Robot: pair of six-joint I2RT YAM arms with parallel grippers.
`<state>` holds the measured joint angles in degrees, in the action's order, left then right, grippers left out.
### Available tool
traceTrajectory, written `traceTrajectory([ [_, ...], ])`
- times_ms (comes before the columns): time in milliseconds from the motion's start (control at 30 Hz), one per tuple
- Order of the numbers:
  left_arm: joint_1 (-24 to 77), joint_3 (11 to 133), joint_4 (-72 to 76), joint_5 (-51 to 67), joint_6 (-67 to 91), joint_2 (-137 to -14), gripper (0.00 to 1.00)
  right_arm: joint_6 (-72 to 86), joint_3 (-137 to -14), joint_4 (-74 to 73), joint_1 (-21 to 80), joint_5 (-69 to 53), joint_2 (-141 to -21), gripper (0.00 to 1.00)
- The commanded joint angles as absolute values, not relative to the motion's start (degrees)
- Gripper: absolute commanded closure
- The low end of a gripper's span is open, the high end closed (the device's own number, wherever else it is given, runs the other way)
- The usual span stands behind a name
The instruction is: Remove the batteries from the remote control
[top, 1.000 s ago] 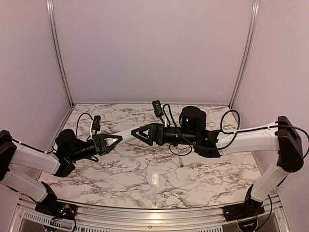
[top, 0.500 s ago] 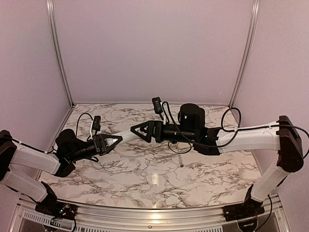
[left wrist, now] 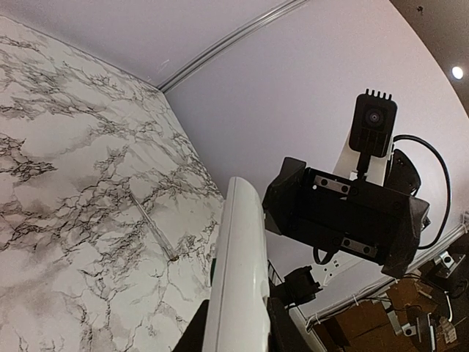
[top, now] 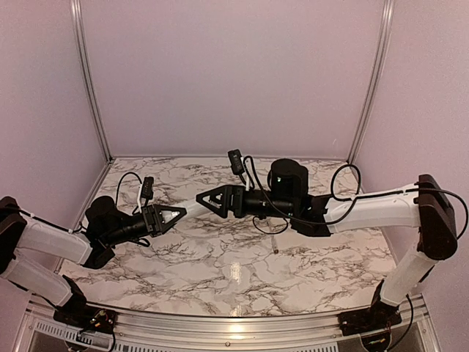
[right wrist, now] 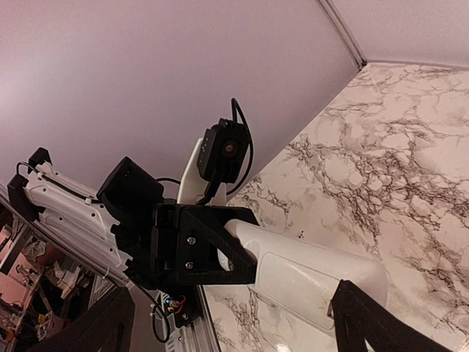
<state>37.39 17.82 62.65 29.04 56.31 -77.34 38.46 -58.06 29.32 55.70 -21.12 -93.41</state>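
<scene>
My left gripper [top: 176, 213] is shut on the remote control [top: 192, 202], a slim white bar held above the table and pointing right. In the left wrist view the remote [left wrist: 238, 271] rises from between my fingers [left wrist: 238, 334]. My right gripper [top: 205, 199] is open at the remote's free end. In the right wrist view its two fingers stand either side of the remote [right wrist: 315, 279], whose closed cover panel [right wrist: 293, 286] faces the camera. The left gripper [right wrist: 201, 246] clamps the far end. The batteries are hidden.
A thin grey stick [left wrist: 150, 226] lies on the marble table [top: 220, 271], under the right arm; its tip shows in the top view [top: 275, 250]. Purple walls enclose the back and sides.
My right gripper has barely moved and is still at the remote's free end. The left gripper and the remote have stayed in place.
</scene>
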Motion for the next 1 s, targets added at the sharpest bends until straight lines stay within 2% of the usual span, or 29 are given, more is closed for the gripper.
traceTrajectory([
  [0, 37.53, 18.74, 66.14, 29.68, 55.03, -77.26, 1.0, 39.77, -59.74, 27.77, 56.69, -22.23, -95.07, 0.08],
  [500, 37.53, 18.01, 64.67, 27.84, 54.3, -75.31, 1.0, 38.88, -59.19, 24.61, 57.3, -18.28, -93.76, 0.08],
  [967, 37.58, 18.09, 66.37, 29.17, 51.82, -75.5, 1.0, 40.48, -60.91, 27.9, 57.33, -23.3, -96.67, 0.08],
])
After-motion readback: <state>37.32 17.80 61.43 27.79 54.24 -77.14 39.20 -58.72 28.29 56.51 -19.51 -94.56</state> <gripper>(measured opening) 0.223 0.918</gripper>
